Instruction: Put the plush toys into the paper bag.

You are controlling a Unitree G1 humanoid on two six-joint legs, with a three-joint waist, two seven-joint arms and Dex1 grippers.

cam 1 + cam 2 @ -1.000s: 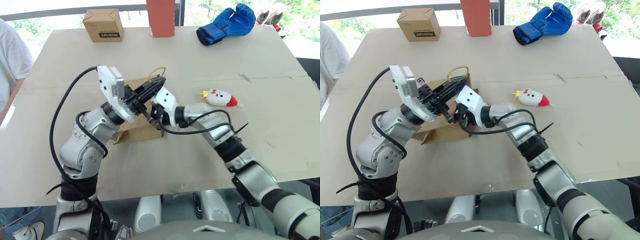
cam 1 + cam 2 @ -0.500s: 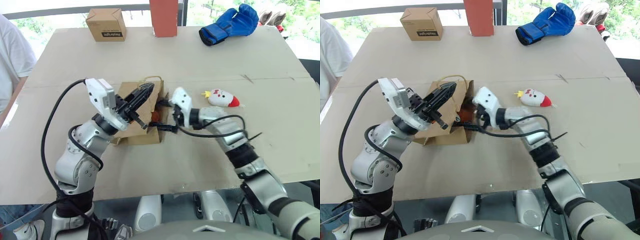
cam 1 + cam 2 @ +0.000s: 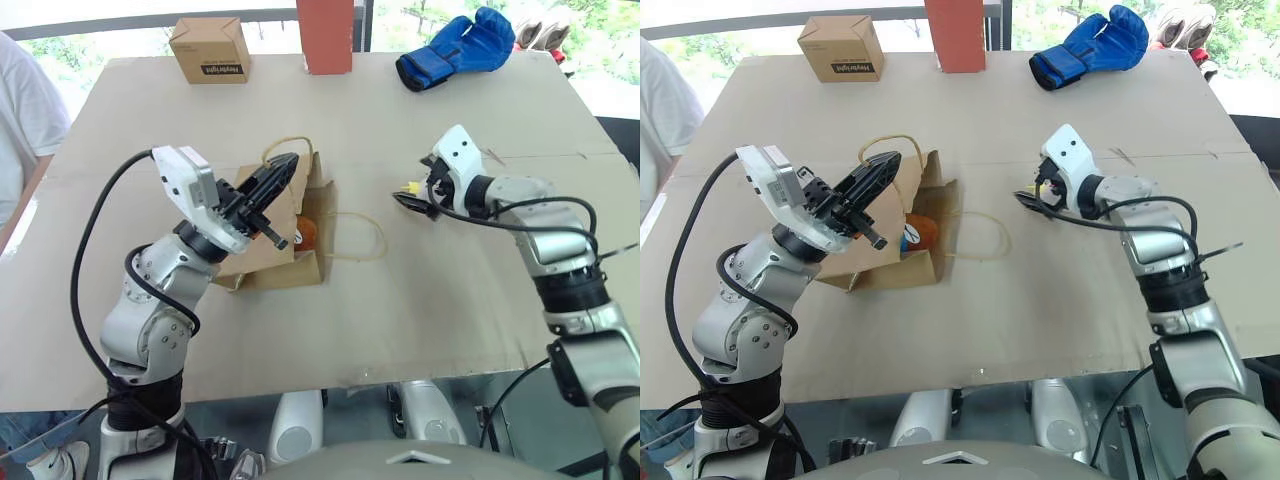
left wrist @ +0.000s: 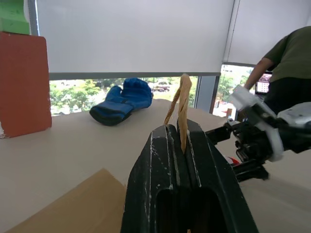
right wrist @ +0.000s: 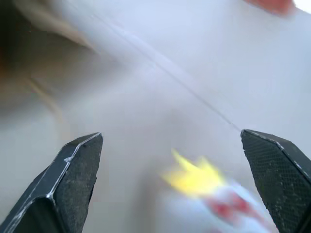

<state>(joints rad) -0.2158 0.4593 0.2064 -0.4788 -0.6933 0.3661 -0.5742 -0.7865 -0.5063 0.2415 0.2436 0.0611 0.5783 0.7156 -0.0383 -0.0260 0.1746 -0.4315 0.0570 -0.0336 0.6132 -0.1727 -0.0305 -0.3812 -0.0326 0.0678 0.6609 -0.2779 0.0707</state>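
The brown paper bag (image 3: 262, 256) lies on its side on the table with its mouth facing right. My left gripper (image 4: 182, 132) is shut on one twisted handle (image 4: 181, 97) and holds it up. The other handle (image 3: 362, 236) lies flat on the table. The orange-brown bear plush (image 3: 921, 232) sits inside the bag's mouth. My right gripper (image 3: 408, 201) is open to the right of the bag, right at the white plush (image 5: 200, 181). The right wrist view shows its yellow tuft between the fingers. In the head views my right hand hides most of that toy.
Along the table's far edge stand a small printed cardboard box (image 3: 210, 50), a red-orange block (image 3: 325, 35) and a blue boxing glove (image 3: 455, 48). A person in a white shirt (image 3: 25, 120) stands at the left edge. Another person (image 4: 286, 58) is beyond the table.
My right gripper came out of the bag's mouth, opened, and swung right to the white plush. The bear plush stayed in the bag. My left gripper still holds the handle.
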